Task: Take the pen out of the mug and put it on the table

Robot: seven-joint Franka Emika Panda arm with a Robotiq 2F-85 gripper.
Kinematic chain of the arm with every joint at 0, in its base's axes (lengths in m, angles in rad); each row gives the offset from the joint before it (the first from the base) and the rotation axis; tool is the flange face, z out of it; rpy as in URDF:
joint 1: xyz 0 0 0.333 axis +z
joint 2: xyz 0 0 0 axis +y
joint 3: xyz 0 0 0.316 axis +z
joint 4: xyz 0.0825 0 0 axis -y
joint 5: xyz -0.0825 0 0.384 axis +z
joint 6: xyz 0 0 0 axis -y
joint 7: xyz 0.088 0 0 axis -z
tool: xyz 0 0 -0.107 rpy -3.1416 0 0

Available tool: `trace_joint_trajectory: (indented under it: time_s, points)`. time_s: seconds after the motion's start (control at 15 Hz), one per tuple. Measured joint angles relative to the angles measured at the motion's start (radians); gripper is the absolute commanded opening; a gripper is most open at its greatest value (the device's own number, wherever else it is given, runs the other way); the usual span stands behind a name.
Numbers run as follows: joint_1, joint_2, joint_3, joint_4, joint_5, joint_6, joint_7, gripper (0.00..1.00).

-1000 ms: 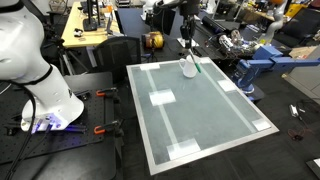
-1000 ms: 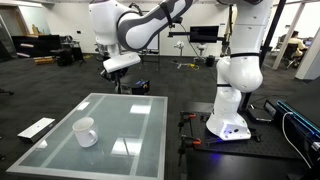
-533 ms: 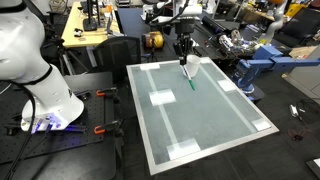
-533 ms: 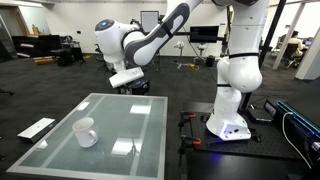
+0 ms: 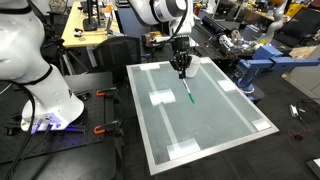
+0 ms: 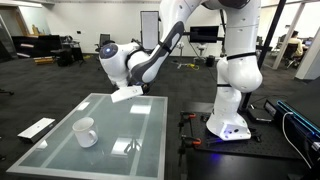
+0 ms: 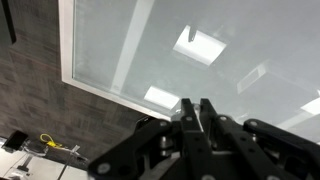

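Panda arm's gripper (image 5: pixel 182 71) hangs over the table (image 5: pixel 215 125) in an exterior view, claw clenched on the top end of the pen (image 5: pixel 187 92) — the teal stick slants down from the fingertips twd the frosted top, approx midway along the table's far edge & a little in from it. Can't tell whether the pen's lower tip touches the glass. In an exterior view, the gripper (image 6: pixel 127 96) sits low over the far edge of the table (image 6: pixel 125 118), pen too small to make out there. The mug (image 6: pixel 85 131) stands upright on the top near the edge at picture left, approx halfway along, well apart from the gripper. Wrist view: the 2 fingers of the gripper (image 7: pixel 197 108) are pressed close together at bottom centre, w/ the table (image 7: pixel 120 45) below — its white rim runs diagonally, and white light reflections (image 7: pixel 197 43) show on the glass
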Motion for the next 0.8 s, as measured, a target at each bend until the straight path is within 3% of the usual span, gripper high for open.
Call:
trace_joint_trajectory:
  time_s: [0.33, 0.8]
  points:
    - [0.007, 0.053, -0.014, -0.004, -0.097, 0.037, 0.162, 0.03]
    - [0.011, 0.12, -0.016, -0.002, -0.129, 0.067, 0.219, 0.03]
